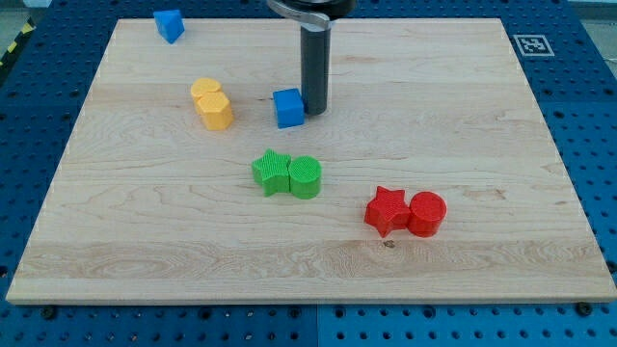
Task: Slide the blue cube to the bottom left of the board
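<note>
We rest my tip (315,111) against the blue cube (288,108), at its 3 o'clock; we carry no claw, nothing held.

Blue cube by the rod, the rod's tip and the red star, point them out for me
blue cube (288,108), camera view, front face
my tip (314,110), camera view, very end, against the cube's right side
red star (387,211), camera view, top middle
</note>
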You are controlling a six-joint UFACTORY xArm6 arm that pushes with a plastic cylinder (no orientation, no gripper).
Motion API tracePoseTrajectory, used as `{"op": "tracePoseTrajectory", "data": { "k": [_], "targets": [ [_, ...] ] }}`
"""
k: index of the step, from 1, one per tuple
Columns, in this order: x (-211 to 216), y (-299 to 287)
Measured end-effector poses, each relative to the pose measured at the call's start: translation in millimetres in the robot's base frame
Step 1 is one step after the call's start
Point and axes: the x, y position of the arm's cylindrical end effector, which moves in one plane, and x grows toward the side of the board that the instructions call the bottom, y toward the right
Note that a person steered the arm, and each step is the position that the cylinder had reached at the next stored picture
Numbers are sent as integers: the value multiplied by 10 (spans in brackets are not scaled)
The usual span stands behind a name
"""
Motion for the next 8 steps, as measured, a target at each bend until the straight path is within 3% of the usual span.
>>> {"op": "tracePoseTrajectory", "data": {
  "k": [4, 6, 8],
  "targets": [
    [-212, -205],
    [-137, -574],
    [504, -588]
  ]
}}
